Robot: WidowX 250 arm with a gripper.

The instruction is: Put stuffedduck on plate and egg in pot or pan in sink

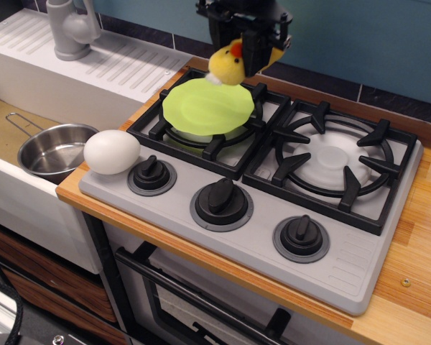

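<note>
Wooden counter (416, 237) carries stove (258, 180); egg (111, 152) at edge.

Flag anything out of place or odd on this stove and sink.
The egg sits loose on the stove's front left corner, near the edge above the sink. The plate rests on a burner grate. The claw holds the stuffedduck above it.

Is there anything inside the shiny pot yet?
No, it is empty. The pot sits in the sink showing only its bare metal bottom, and the egg lies outside it, on the stove's corner.
</note>
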